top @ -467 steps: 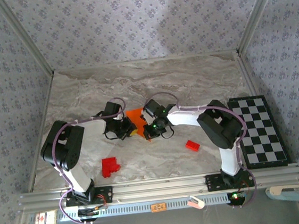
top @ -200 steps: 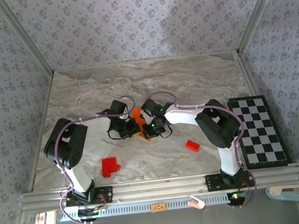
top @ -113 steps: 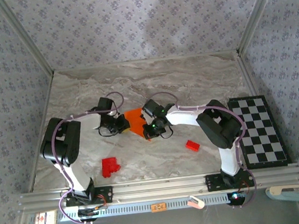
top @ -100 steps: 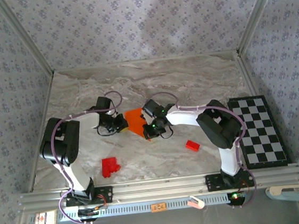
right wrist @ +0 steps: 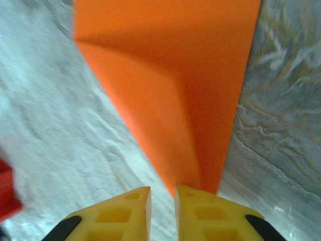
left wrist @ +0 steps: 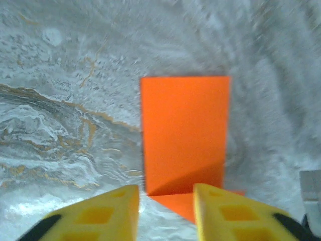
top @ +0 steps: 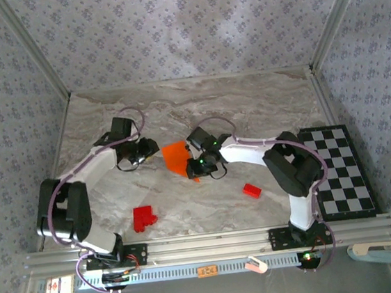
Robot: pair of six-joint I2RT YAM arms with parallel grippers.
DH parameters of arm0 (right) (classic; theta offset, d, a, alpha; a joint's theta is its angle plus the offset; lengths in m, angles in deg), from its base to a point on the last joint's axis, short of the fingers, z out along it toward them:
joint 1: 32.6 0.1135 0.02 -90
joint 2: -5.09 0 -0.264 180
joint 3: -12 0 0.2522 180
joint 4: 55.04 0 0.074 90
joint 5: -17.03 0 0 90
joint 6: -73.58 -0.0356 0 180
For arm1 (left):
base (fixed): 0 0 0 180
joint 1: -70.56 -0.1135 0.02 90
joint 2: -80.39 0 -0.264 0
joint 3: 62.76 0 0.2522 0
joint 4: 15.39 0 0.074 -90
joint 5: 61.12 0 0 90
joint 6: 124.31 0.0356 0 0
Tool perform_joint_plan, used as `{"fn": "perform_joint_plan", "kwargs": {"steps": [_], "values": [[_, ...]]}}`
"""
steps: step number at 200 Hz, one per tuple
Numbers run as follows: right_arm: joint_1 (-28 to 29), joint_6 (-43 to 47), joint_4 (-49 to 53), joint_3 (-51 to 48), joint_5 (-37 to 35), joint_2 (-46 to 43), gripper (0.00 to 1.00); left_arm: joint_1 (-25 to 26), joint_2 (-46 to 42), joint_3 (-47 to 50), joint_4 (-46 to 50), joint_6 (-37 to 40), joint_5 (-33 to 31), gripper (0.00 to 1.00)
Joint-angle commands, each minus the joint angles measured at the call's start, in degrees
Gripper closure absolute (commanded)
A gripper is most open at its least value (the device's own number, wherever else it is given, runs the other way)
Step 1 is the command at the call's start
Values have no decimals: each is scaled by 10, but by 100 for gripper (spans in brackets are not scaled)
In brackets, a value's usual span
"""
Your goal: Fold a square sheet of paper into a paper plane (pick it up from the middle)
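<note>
Orange and already creased, the sheet of paper [top: 175,154] is well short of a plane.
From above it lies flat mid-counter [top: 247,106], narrowing to a point on its near side; the left fingers [top: 148,150] sit just beside its left edge, the right fingers [top: 195,172] at the point. Left wrist view: those fingers stand partly open, holding nothing, facing a squared-off flap with one slanting crease. Right wrist view: the fingers are narrow, the point running in under one; pinching or merely pressing, I cannot tell. First folds look done, I'd say; centre crease and wings are left.
</note>
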Motion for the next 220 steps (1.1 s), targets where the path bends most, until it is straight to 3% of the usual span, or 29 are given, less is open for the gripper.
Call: {"fn": "perform_joint_plan", "kwargs": {"steps": [1, 35, 117, 220], "values": [[-3, -34, -42, 16, -27, -62, 72, -9, -46, 24, -8, -42, -18, 54], [0, -36, -58, 11, -47, -71, 68, -14, -99, 74, -63, -75, -22, 29], [8, -16, -22, 69, -37, 27, 68, -19, -106, 119, -113, -110, -13, 0], [-14, -21, 7, 85, -54, 87, 71, -15, -29, 117, -153, -131, 94, 2]]}}
